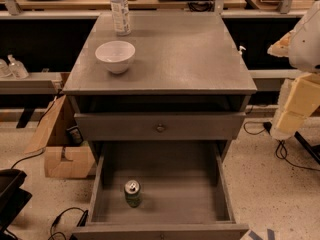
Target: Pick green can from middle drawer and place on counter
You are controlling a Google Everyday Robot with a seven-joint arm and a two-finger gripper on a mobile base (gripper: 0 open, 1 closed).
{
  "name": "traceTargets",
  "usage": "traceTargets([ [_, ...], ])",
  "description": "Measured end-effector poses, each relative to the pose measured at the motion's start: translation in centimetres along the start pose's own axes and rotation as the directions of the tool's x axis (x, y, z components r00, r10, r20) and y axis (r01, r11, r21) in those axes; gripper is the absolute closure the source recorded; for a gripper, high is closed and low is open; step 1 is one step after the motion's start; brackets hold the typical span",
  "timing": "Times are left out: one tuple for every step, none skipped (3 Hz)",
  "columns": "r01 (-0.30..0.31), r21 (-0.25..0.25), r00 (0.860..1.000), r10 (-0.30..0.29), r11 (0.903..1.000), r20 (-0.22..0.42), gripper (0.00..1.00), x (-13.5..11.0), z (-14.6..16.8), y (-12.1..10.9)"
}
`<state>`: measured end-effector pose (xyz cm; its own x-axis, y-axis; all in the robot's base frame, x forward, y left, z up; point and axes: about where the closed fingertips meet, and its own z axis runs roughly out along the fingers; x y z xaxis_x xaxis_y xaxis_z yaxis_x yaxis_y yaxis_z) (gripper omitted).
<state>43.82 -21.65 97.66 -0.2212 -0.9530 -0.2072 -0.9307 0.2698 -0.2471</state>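
The green can (132, 193) stands upright on the bare floor of the open middle drawer (220, 184), left of centre and toward the front, silver lid up. The counter (185, 54) is the grey top of the cabinet above it. My gripper (296, 106) is at the right edge of the view, beside the cabinet at about counter height, well to the right of and above the can. It holds nothing that I can see.
A white bowl (115, 56) and a clear plastic bottle (120, 10) stand on the counter's left side. A shut drawer face with a small knob (160, 128) sits above the open drawer. Cardboard boxes (65, 149) and cables (62, 219) lie on the floor at left.
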Motion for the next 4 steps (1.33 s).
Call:
traceTargets([
  [-0.005,0.010,1.000,0.005,0.9999,0.007,0.00,-0.1,-0.1,-0.1],
  [-0.014,0.006,0.997,0.014,0.9999,0.082,0.00,0.1,1.9,0.4],
  [-0.014,-0.056,0.970,0.027,0.9983,0.241,0.00,1.2,8.5,3.6],
  [-0.046,-0.115,0.901,0.091,0.9923,0.425,0.00,1.9,16.1,6.9],
])
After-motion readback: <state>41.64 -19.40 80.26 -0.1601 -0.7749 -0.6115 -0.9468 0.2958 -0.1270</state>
